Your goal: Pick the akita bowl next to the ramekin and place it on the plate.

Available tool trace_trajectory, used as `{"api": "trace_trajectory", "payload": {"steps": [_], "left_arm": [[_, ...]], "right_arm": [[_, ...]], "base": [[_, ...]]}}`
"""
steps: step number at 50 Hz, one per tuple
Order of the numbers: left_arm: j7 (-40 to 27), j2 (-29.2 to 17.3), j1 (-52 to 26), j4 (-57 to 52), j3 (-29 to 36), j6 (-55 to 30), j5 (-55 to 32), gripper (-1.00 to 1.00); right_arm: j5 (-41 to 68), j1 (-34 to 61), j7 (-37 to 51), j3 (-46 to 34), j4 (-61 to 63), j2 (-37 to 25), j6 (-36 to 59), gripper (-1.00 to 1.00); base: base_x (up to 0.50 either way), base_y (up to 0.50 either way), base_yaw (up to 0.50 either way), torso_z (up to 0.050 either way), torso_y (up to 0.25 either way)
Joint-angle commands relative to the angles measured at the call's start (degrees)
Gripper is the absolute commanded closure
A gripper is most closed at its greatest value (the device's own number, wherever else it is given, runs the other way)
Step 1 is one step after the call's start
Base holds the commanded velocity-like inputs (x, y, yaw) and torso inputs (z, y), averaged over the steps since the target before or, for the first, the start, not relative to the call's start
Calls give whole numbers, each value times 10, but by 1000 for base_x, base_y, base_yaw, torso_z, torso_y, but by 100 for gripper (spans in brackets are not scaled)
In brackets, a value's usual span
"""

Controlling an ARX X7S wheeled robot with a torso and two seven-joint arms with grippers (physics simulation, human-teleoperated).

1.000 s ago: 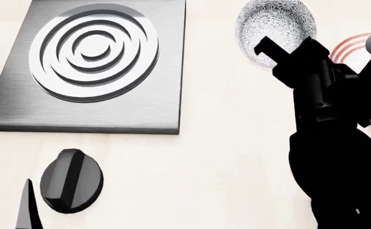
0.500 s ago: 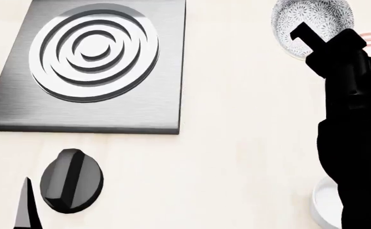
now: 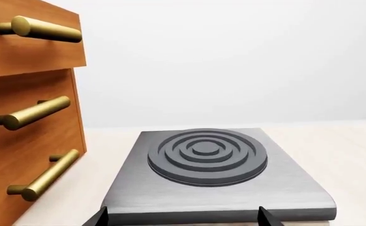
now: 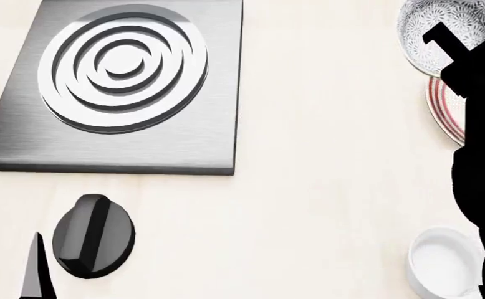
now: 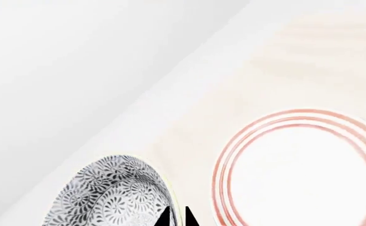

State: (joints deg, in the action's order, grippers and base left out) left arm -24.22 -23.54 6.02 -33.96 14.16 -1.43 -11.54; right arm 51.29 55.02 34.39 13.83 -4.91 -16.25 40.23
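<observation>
The akita bowl, white with a dense grey floral pattern, is at the head view's top right, and its near edge overlaps the plate's far edge. My right gripper is shut on the bowl's rim, one fingertip inside and one outside. The plate, white with thin red rings, lies beside the bowl; in the head view the plate is half hidden by my black right arm. The plain white ramekin stands at the bottom right. My left gripper is open, facing the stove plate.
A grey stove plate with a ringed burner fills the upper left of the counter. A black knob sits in front of it. Wooden drawers with brass handles stand beside the stove, and a white wall runs behind the counter.
My right arm has carried the bowl to the right, up to the plate's far edge. The ramekin, hidden by the arm before, now shows. The left arm has not moved.
</observation>
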Motion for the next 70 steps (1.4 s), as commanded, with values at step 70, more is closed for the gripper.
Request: {"api": "trace_trajectory", "payload": {"steps": [70], "left_arm": [[-9,-5,-7,15,9,4,-4,-100]], "right_arm": [[-68,94,-51,-1,-239,-58,-79,100]], "base": [[0,0,0,0,0]]}}
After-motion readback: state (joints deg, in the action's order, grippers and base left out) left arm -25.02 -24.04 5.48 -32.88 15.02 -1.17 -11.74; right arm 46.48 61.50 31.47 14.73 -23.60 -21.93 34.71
